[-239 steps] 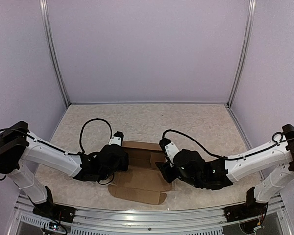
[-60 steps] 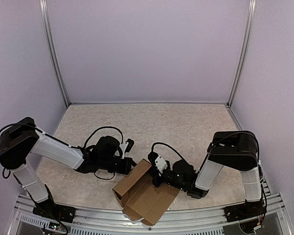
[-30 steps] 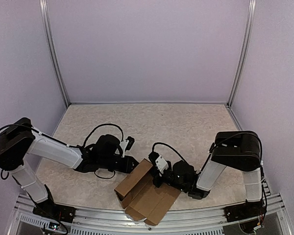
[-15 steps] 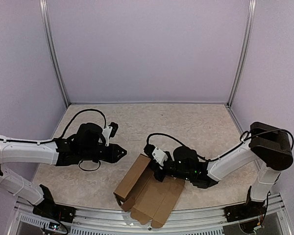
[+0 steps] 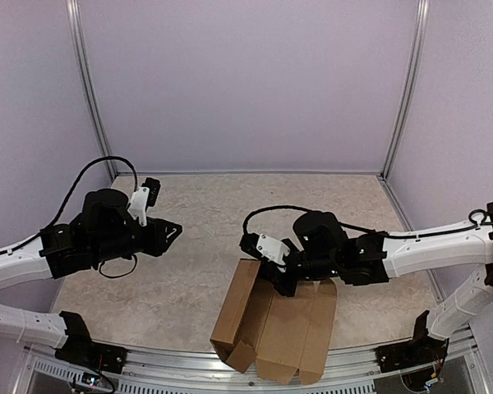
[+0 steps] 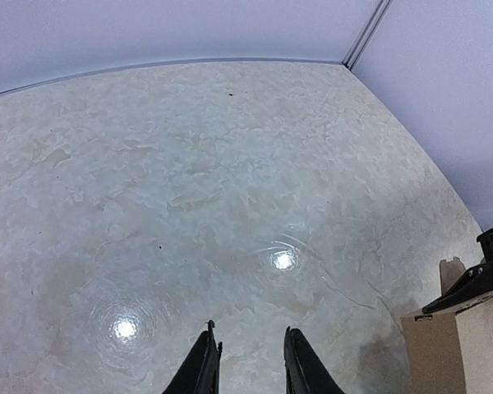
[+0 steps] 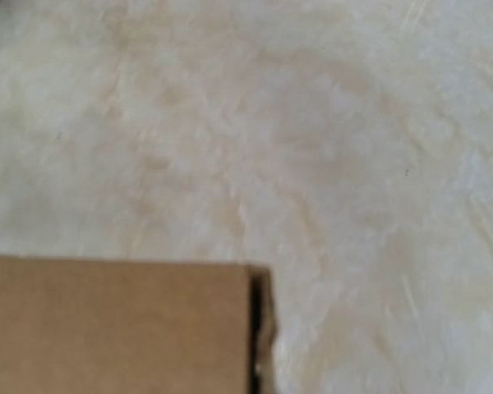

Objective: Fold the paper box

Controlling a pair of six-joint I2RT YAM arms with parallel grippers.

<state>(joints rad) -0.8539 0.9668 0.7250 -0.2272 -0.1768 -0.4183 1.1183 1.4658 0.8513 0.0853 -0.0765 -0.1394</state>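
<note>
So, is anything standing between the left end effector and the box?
Nothing visible does. Only bare table lies between the left end effector and the box. The right end effector is at the box's far edge, not on that path.

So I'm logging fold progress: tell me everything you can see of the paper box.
The paper box is plain brown, unmarked cardboard, half folded. The panel on the left arm's side stands up, and the other panels hang tilted, held up off the table, at the near edge of the table. The right gripper grips its far edge. The left gripper is clear of it.
</note>
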